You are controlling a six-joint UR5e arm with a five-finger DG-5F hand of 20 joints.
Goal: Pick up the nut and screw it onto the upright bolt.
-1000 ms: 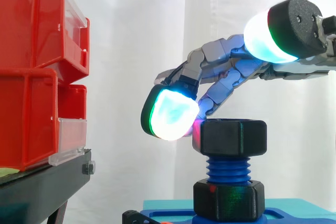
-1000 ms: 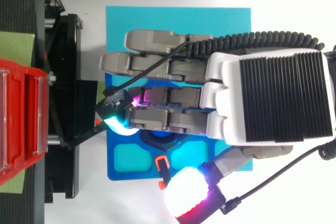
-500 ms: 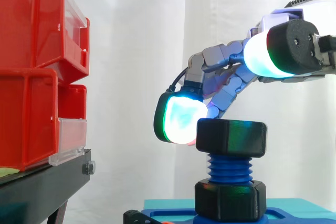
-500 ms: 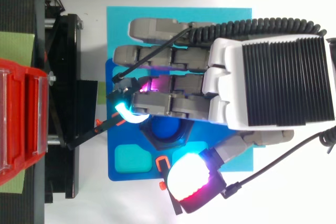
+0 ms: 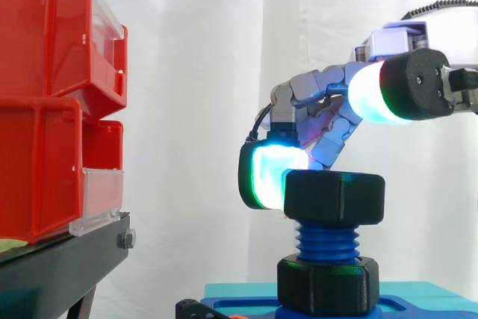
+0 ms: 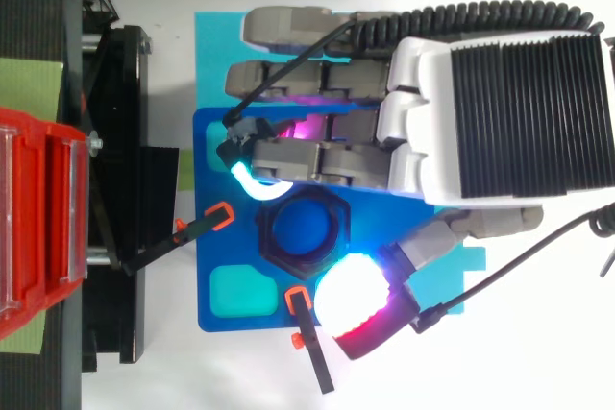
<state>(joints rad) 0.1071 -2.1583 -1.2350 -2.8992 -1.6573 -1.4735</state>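
Observation:
A black hexagonal nut (image 5: 334, 197) sits on top of the upright blue threaded bolt (image 5: 326, 243); from above, the nut's rim (image 6: 274, 247) rings the bolt's blue top (image 6: 302, 228). The bolt rises from a black hex collar (image 5: 325, 284) on a blue base plate (image 6: 216, 136). My hand (image 6: 509, 122) reaches in from the right, above the nut. Its fingers are only loosely bent. One glowing fingertip (image 5: 270, 173) rests against the nut's left side. The thumb pad (image 5: 370, 93) hangs higher than the nut and clear of it, and lies by the nut's corner (image 6: 351, 295) in the top view.
Stacked red bins (image 5: 45, 95) stand on a black stand (image 5: 60, 259) to the left. Two orange-and-black clamps (image 6: 207, 223) (image 6: 307, 343) sit on the plate beside the bolt. A teal recess (image 6: 238, 287) lies in the plate, which rests on a light-blue platform (image 6: 211, 45).
The hand has shifted upward in the top view, away from over the bolt, uncovering nut and bolt top from above. The glowing fingertip slid in against the nut's left side.

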